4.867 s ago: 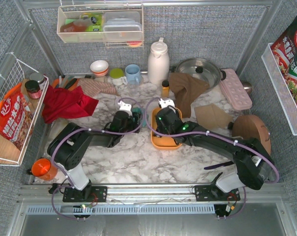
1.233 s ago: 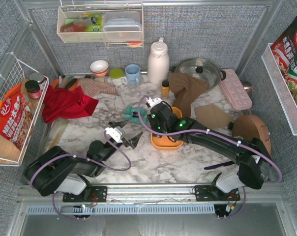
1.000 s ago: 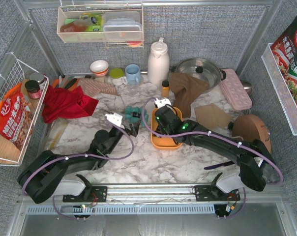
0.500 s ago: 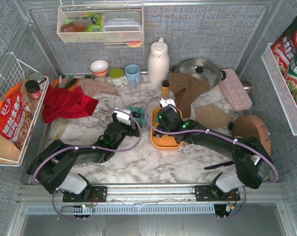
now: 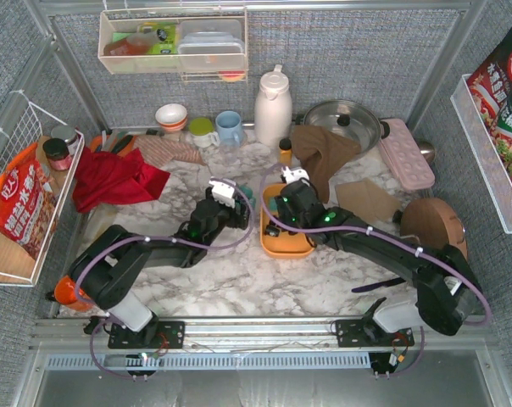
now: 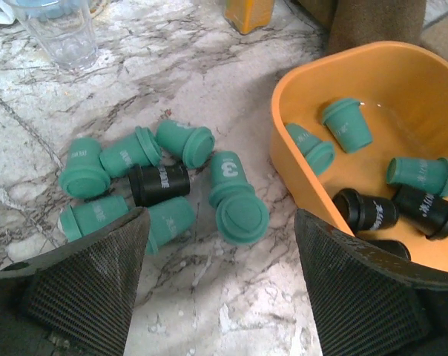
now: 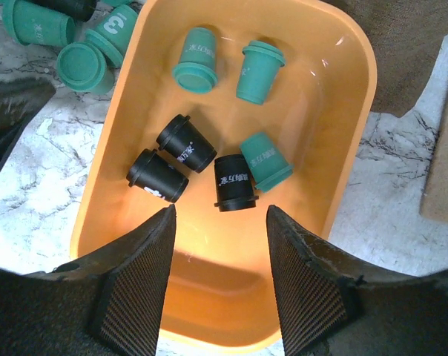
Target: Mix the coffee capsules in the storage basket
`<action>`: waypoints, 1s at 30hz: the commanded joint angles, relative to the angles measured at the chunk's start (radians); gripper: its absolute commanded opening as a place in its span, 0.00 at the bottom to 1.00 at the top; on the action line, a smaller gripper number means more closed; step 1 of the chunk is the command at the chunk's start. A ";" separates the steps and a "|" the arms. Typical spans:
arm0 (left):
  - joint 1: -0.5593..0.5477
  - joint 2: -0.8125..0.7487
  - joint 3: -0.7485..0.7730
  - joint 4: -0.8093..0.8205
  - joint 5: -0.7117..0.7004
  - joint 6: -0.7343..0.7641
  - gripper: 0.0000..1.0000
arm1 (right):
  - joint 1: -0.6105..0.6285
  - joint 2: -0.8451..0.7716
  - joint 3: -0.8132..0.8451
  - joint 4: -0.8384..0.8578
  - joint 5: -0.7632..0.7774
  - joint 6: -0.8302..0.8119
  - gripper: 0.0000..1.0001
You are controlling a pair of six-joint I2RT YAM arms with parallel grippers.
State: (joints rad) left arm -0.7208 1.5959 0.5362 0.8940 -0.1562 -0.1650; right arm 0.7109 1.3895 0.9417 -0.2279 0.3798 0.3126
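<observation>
With jaws spread and empty, the right gripper hangs over the orange storage basket holding six coffee capsules, and the left gripper over the capsule cluster just left of it.

bright even light, soft shadows, mild glare, sharp focus.

Right hand hovers over the storage basket, left hand beside it
</observation>
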 commanded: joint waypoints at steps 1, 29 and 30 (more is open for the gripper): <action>0.020 0.042 0.070 -0.068 0.042 -0.014 0.86 | -0.008 -0.024 -0.015 0.013 -0.014 -0.007 0.56; 0.053 0.170 0.221 -0.302 0.165 -0.021 0.63 | -0.029 -0.081 -0.040 -0.011 -0.047 0.012 0.56; 0.053 0.169 0.220 -0.300 0.163 -0.019 0.60 | -0.030 -0.080 -0.039 -0.011 -0.048 0.013 0.56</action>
State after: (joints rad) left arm -0.6697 1.7706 0.7567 0.5938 0.0093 -0.1932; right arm 0.6811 1.3128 0.9031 -0.2359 0.3351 0.3145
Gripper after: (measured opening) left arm 0.628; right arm 0.562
